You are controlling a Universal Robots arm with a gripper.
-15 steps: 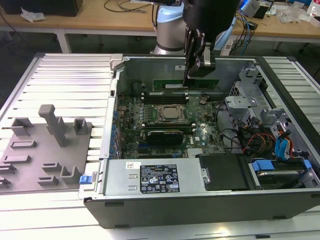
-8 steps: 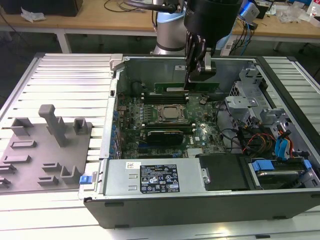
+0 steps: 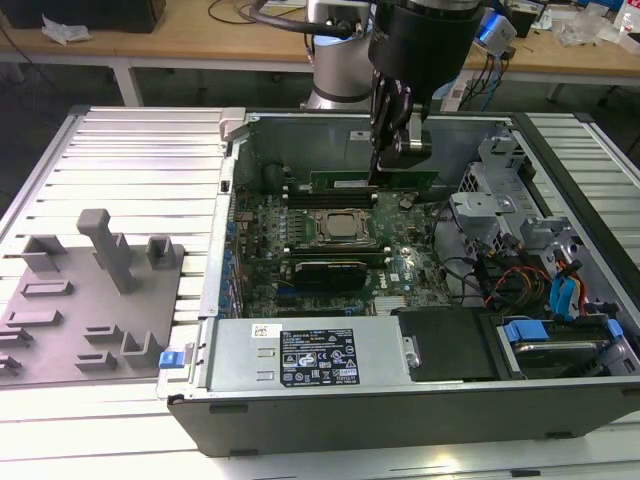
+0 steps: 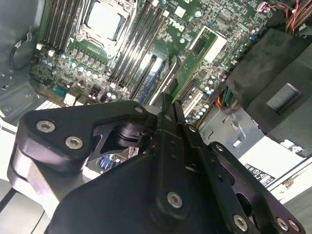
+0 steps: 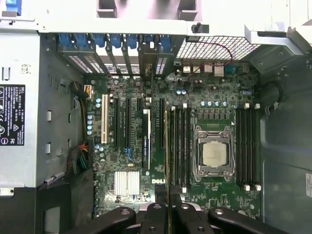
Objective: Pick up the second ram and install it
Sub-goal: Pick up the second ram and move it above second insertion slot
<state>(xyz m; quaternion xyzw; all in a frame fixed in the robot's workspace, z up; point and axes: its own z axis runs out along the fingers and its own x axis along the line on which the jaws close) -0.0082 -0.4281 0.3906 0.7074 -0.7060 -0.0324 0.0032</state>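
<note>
My gripper (image 3: pixel 384 165) hangs inside the open computer case, shut on the second ram (image 3: pixel 372 182). The ram is a thin green stick held level, well above the black memory slots (image 3: pixel 330 196) on the near side of the silver CPU socket (image 3: pixel 342 228). In the first wrist view the second ram (image 5: pixel 167 146) shows edge-on, running out from the gripper (image 5: pixel 167 207) alongside the slots (image 5: pixel 181 146) beside the CPU socket (image 5: pixel 215 153). In the second wrist view the fingers (image 4: pixel 165 114) clamp the green stick (image 4: pixel 197 53) over the motherboard.
A black card (image 3: pixel 325 270) lies on the near side of the socket. The power supply (image 3: pixel 310 355) fills the case front, and the drive cage with cables (image 3: pixel 540 270) sits at the exterior view's right. A grey fixture tray (image 3: pixel 90 290) lies on the exterior view's left.
</note>
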